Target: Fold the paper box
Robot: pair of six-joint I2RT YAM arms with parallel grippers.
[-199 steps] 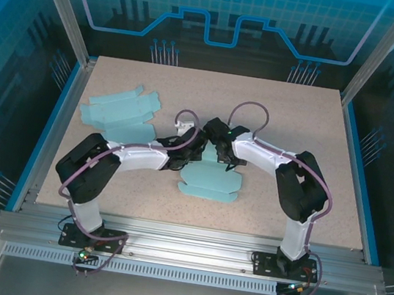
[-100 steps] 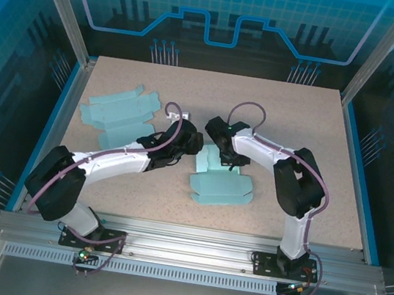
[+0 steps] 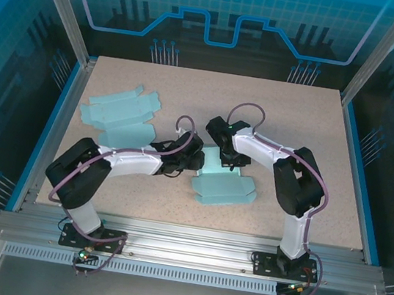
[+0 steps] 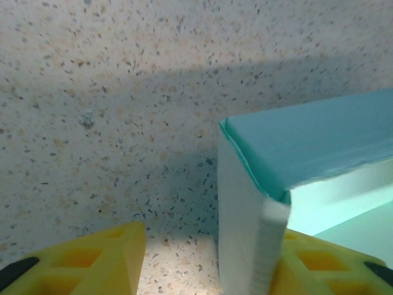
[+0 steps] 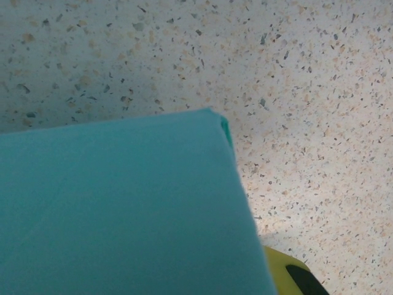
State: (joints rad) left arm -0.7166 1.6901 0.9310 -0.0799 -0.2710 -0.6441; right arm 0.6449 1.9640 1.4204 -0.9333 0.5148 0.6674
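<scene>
The speckled beige tabletop lay inside an aluminium-framed enclosure with blue printed walls. Across it reached the two white-and-black arms, the left arm bent in from the left and the right arm bent in from the right, each trailing a purple cable, their wrists meeting near the middle of the table. Between them sat the teal paper box, partly folded: its front portion lay flat on the table towards the near edge, while its rear panel rose at the wrists. At the left rear, well apart from it, lay a small pile of flat teal paper cut-outs. The left gripper was at the box's left edge; its wrist camera showed the claw spread wide, with the upright folded edge of the box standing between the yellow fingers, close against the one on the picture's right and apart from the other, so nothing was clamped. The right gripper was at the rear panel; in its wrist camera the teal panel covered the lower left, one yellow finger peeped out beneath its corner, and that claw was pinched nearly shut on the panel.
</scene>
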